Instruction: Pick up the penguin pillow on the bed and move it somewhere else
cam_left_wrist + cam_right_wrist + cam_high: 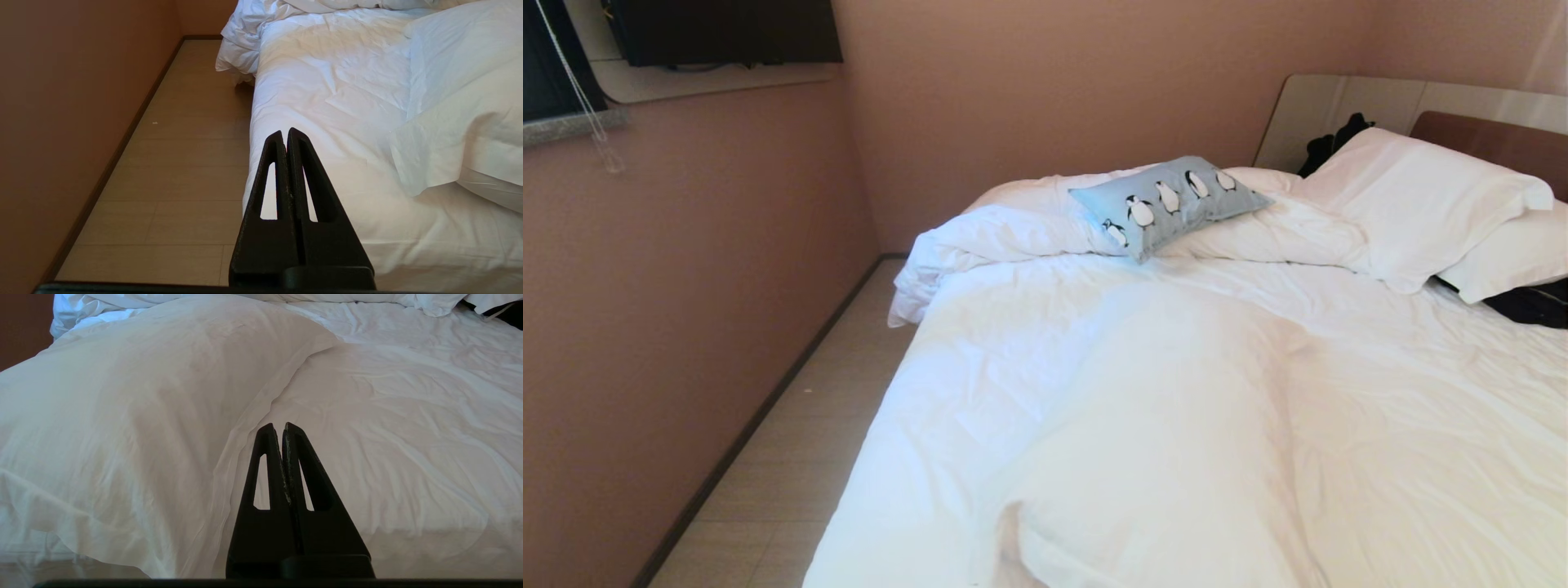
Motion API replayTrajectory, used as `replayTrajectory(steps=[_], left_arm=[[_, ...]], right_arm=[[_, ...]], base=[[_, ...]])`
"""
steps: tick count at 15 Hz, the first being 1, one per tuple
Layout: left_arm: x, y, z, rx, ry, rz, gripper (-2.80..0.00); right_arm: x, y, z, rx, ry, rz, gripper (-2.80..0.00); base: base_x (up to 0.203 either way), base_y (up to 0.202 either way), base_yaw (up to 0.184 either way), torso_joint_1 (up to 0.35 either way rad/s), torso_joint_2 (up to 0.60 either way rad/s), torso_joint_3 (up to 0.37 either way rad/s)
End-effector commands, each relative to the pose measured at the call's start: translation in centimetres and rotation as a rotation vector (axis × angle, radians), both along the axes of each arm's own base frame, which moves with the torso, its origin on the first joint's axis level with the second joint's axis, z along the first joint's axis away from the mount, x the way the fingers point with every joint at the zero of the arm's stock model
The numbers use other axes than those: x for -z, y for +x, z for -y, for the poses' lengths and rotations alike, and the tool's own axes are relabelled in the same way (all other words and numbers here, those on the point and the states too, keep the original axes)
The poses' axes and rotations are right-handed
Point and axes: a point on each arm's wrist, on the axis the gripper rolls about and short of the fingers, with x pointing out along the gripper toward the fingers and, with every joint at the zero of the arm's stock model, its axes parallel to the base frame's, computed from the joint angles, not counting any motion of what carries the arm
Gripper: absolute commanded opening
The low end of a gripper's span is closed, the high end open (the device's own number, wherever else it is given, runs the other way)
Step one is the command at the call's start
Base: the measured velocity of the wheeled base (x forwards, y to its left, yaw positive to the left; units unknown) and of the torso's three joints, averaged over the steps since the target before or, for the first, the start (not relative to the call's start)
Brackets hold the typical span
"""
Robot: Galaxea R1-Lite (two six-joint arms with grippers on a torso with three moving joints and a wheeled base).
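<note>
The penguin pillow [1168, 202], a small light-blue cushion with a row of black-and-white penguins, lies on the far side of the bed [1176, 425] atop the bunched white duvet. Neither arm shows in the head view. My left gripper [285, 134] is shut and empty, held low at the bed's near left edge, over the mattress side and the floor. My right gripper [277, 426] is shut and empty too, pointing across the near part of the bed [163, 396]. Neither wrist view shows the penguin pillow.
Two large white pillows [1413, 204] lean at the headboard [1486, 135] on the right, with dark clothing [1535, 304] beside them. A narrow strip of wooden floor [792, 457] runs between the bed and the pink wall [670, 310] on the left.
</note>
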Motion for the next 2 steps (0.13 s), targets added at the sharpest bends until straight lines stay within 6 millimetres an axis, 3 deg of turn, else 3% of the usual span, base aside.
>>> replayTrajectory(steps=[1, 2], left_arm=[[0.04, 0.00, 0.00, -0.001, -0.001, -0.001, -2.80], [-0.01, 0.00, 0.00, -0.001, -0.001, 0.001, -2.80]], right_arm=[[0.00, 0.00, 0.00, 0.000, -0.001, 0.001, -2.80], [0.00, -0.01, 0.00, 0.000, -0.001, 0.002, -2.80]], base=[[0.000, 0.000, 0.000, 0.000, 0.00, 0.000], [0.000, 0.000, 0.000, 0.000, 0.00, 0.000]])
